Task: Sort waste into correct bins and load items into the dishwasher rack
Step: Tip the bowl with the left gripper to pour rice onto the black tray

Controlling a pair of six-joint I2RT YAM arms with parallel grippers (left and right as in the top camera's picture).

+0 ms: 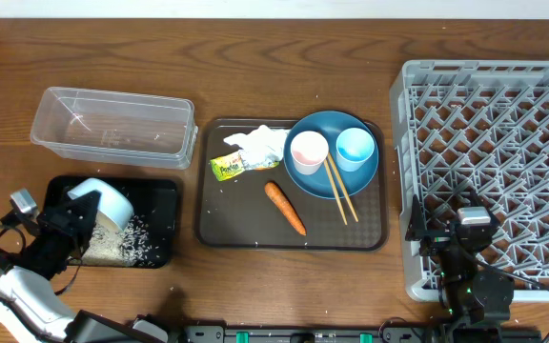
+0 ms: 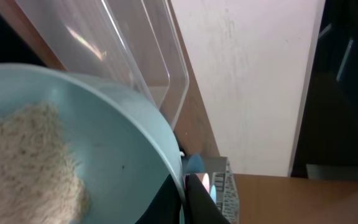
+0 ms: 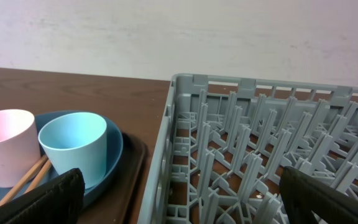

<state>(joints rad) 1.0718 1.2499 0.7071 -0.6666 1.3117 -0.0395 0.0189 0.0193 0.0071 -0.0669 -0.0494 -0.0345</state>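
Carrot (image 1: 285,208), tissue (image 1: 267,143), wrapper (image 1: 229,168) beside plate (image 1: 311,183) on serving tray (image 1: 232,224).

left arm (image 1: 25,286): bottom-left corner, reaching forward and inward
left gripper (image 1: 72,217): clamped on rim of tilted bowl (image 1: 106,202)
right arm (image 1: 473,286): bottom-right, low, pointing forward
right gripper (image 3: 180,186): jaws spread wide, holding nothing
right fingers (image 3: 39,199): level, both tips in wrist view
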